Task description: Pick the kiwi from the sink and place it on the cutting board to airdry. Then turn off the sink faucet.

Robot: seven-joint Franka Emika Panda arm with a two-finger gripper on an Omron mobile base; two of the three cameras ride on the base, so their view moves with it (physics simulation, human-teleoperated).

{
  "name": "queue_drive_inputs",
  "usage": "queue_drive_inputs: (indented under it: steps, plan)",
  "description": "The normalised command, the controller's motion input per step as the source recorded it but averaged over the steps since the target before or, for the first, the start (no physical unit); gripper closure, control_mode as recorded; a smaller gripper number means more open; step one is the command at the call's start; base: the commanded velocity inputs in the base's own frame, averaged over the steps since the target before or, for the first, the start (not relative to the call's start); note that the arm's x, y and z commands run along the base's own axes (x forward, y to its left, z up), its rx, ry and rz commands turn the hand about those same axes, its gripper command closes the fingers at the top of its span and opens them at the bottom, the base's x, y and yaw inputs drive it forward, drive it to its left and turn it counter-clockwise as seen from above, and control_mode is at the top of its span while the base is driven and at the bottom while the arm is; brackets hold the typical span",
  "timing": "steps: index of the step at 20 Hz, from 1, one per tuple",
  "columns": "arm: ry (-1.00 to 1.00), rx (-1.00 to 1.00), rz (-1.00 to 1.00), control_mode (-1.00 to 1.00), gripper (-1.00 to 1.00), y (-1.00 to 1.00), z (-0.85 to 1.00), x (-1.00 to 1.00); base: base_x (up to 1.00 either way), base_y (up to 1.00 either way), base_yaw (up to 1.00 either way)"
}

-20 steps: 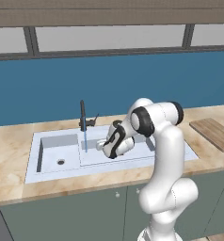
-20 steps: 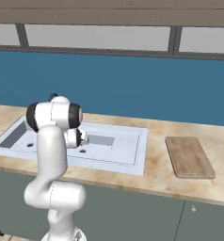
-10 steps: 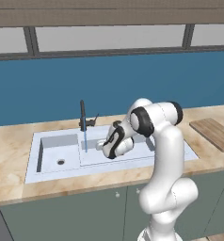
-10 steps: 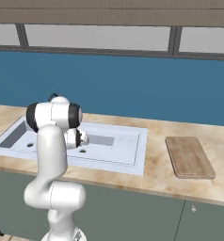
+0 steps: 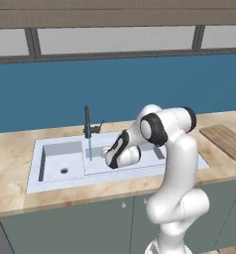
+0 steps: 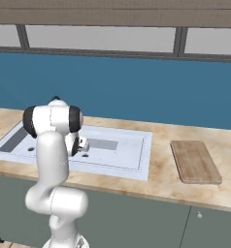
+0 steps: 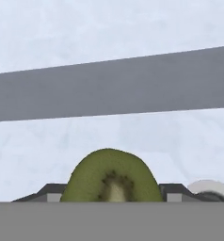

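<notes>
The kiwi (image 7: 111,176), green with a pale core, sits between my two dark fingertips (image 7: 48,192) low in the hand view, filling the gap from one to the other. My gripper (image 7: 111,194) is shut on it, down inside the wide basin of the white sink (image 5: 65,184). From the base the hand (image 5: 112,158) reaches low into that basin, just right of the faucet (image 5: 87,121), and the kiwi is hidden behind it. A thin blue stream (image 5: 90,149) runs from the spout. The wooden cutting board (image 5: 225,140) lies on the counter far to the right, also seen in the right base view (image 6: 194,161).
The smaller left basin has a dark drain hole (image 5: 64,170). Beige marbled countertop (image 5: 11,163) surrounds the sink, with a blue backsplash wall (image 5: 50,94) behind. A stretch of counter (image 6: 161,164) separates the sink's right rim (image 6: 145,160) from the board.
</notes>
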Motion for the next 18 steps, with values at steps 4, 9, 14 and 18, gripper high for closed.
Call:
queue_drive_inputs:
  steps: [4,9,14,18]
  plan:
    - [0.0,0.07,0.0,-1.0,1.0,-0.49,0.63,0.0,0.0,0.0,0.0]
    - [0.01,0.09,0.0,-1.0,1.0,-0.63,0.63,0.0,0.0,0.0,0.0]
    - [0.05,0.1,0.0,-1.0,1.0,-0.66,0.65,-0.06,0.0,0.0,0.0]
    - [0.08,0.11,0.0,-1.0,1.0,-0.65,0.68,-0.19,0.0,0.0,0.0]
